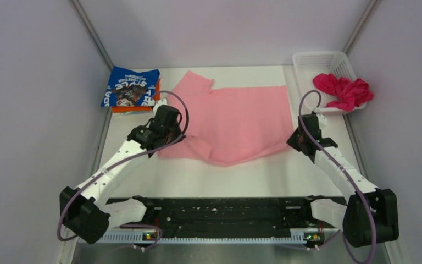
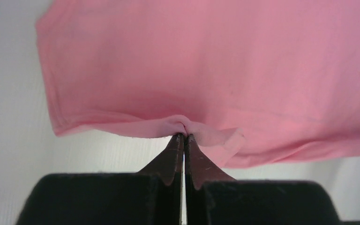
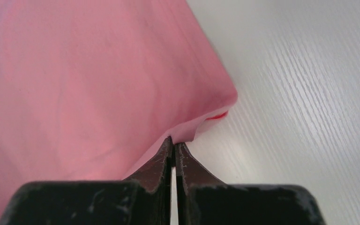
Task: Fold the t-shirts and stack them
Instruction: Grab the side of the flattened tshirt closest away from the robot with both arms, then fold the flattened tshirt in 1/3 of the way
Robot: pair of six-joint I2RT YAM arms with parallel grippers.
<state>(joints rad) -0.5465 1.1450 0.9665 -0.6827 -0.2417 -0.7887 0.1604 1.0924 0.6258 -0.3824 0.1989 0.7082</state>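
4 t-shirts are in view on the white table [image 1: 253, 179]. The light pink t-shirt [image 1: 242, 118] lies spread in the middle of the top view, its long axis running left to right across the frame. 1 sleeve juts toward the upper left, and the straight edge at the far right runs roughly top to bottom. Its lower edge is rumpled, with a fold bulging down near the centre.

The left gripper [image 2: 183, 136] sits at the shirt's left side. Its 2 fingers are pressed together on a small pucker of pink cloth at the edge. The right gripper [image 3: 173, 139] is at the shirt's right side, fingers likewise pinched together on a thin lip of pink fabric at a corner, with bare table to the right of it.

In the upper left of the top view the blue t-shirt [image 1: 132, 87] lies folded into a rectangle, white lettering facing up. It rests on the orange t-shirt [image 1: 133, 109], which shows only as a strip along the blue one's lower edge. Both sit just beside the pink sleeve.

In the upper right, the magenta t-shirt [image 1: 343, 91] is crumpled in a heap, draped over the lower right rim of the white basket [image 1: 318, 60].
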